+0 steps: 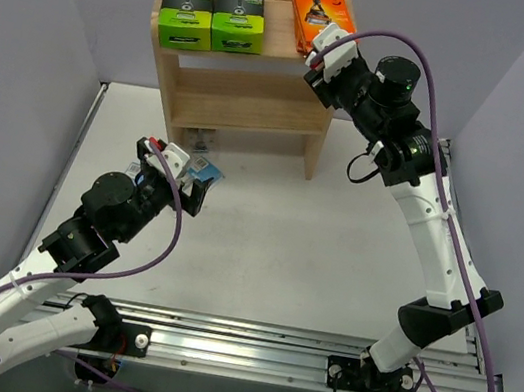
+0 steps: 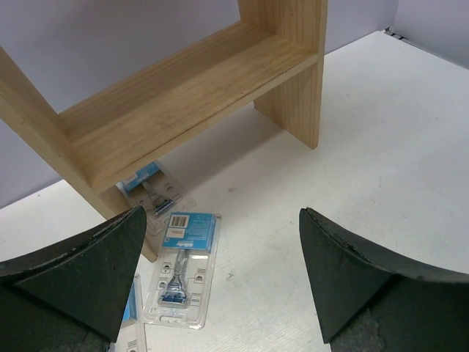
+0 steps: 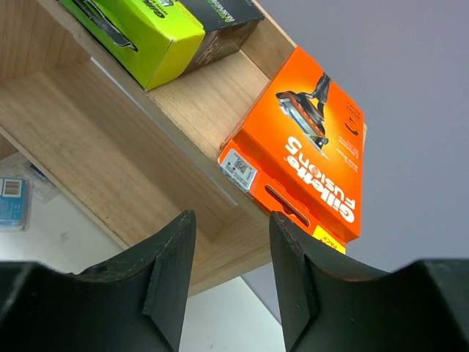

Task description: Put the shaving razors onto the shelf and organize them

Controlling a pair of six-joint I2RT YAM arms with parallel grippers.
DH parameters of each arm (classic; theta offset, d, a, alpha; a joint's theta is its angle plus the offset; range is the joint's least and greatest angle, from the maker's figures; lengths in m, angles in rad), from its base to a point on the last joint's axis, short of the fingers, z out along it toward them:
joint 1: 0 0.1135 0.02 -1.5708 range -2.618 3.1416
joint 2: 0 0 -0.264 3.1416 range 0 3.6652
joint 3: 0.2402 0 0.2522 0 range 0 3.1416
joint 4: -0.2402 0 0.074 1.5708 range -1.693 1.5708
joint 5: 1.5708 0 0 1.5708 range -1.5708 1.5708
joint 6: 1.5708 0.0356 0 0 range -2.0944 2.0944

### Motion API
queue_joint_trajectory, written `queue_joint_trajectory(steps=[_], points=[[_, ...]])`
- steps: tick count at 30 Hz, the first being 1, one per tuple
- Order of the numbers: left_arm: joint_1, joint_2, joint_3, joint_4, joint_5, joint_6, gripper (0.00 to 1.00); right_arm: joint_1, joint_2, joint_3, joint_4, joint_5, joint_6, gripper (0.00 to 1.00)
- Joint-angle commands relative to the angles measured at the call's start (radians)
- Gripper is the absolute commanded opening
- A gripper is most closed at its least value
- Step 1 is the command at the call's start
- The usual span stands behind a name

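- Found the shelf (image 1: 248, 102) standing upright on the table (image 1: 332, 259), with its open tiers facing the arms.
- Saw one black-and-lime-green box (image 1: 188, 8) at the left end of the shelf's top tier, lying flat with the printed face up.
- Saw a second black-and-lime-green box (image 1: 239, 14) on the same tier, just right of the first and posed the same way. Both touching, as far as could be told.
- Noted an orange box (image 3: 308, 147) at the right end of the shelf's top tier, printed face up, turned askew to the front edge. Could not tell whether it lay flat or was propped on the side panel.
- Found the right gripper (image 3: 231, 220) just in front of the shelf's top tier, at its right end, close to the near end of the orange box. Fingers stood apart with shelf wood and the table showing in the gap, gripping nothing.
- Found the left gripper (image 2: 220, 220) low over the table, in front of the shelf's left side panel. Fingers were spread wide and clamped on nothing.
- Saw a blister pack (image 2: 183, 268) flat on the table in front of the shelf, below the gap between the left fingers, with its blue card toward the shelf.
- Saw a second blister pack (image 2: 150, 194) on the table, partly under the shelf's lowest tier.
- Caught only the edge of a third blister pack (image 2: 132, 315), farther from the shelf.
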Motion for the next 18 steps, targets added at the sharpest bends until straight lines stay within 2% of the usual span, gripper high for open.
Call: queue_joint_trajectory(steps=[1, 5, 18], points=[[-0.004, -0.015, 0.002, 0.054, 0.018, 0.009, 0.94, -0.004, -0.006, 0.011, 0.091, 0.026, 0.009, 0.4], [-0.007, -0.015, 0.002, 0.054, 0.022, 0.012, 0.94, -0.004, -0.001, 0.008, 0.12, 0.046, 0.013, 0.32], [-0.008, -0.012, 0.001, 0.052, 0.038, 0.02, 0.94, 0.001, 0.042, 0.016, 0.177, 0.072, 0.019, 0.33]])
